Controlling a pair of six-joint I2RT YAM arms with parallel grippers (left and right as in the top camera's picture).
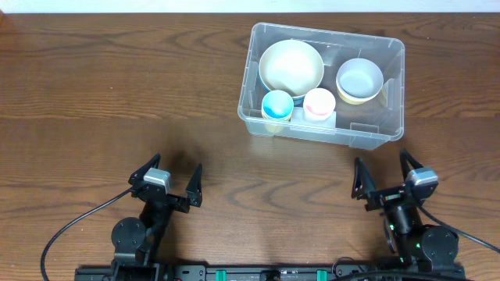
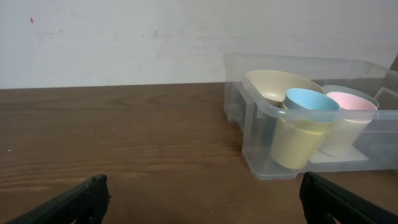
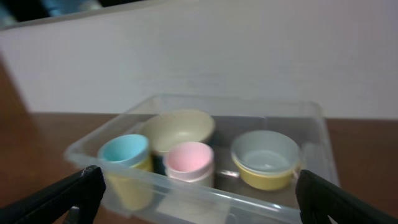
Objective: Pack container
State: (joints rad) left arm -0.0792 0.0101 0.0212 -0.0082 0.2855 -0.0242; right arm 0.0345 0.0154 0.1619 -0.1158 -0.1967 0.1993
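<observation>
Container: I see the clear plastic container standing upright on the wooden table, at the far side and right of centre, with no lid on it
Label: a white label sits low on the near wall between the two cups; I cannot read any print on it from any view
Other writing: none that I can make out on the bowls, the cups or the arms
Contents, back row: a large cream bowl at the far left, and a grey bowl nested in a yellow bowl at the far right
Contents, front row: a blue cup, yellow lower down its side, just beside a pink cup, both against the near wall
Left gripper: my left gripper is near the table's front edge, well apart from the container, jaws spread wide and empty
Right gripper: my right gripper sits in front of the container's near right corner, not touching it, jaws released and gripping nothing
</observation>
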